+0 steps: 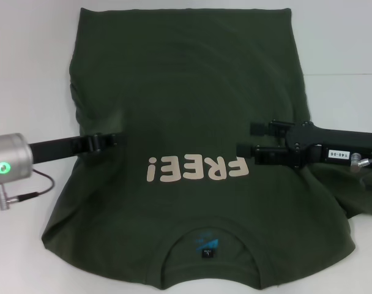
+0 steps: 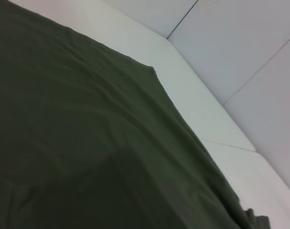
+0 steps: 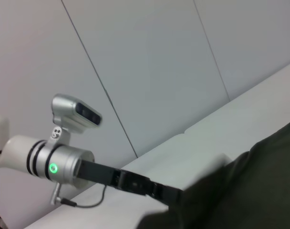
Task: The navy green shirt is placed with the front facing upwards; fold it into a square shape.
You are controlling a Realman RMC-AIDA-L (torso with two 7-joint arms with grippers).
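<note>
The navy green shirt lies flat on the white table, front up. Its cream "FREE!" lettering and its collar with the blue and black labels are toward me. Only the left side looks folded inward. My left gripper reaches in over the shirt's left edge at mid height, raised above the table. In the right wrist view its tip disappears into the dark fabric. My right gripper hovers open over the shirt's right side, just beside the lettering, with nothing between its fingers. The left wrist view shows shirt cloth, the white table and the pale wall.
The white table extends left and right of the shirt. Bunched shirt fabric lies under the right arm. A cable hangs from the left wrist. A pale panelled wall rises behind the table.
</note>
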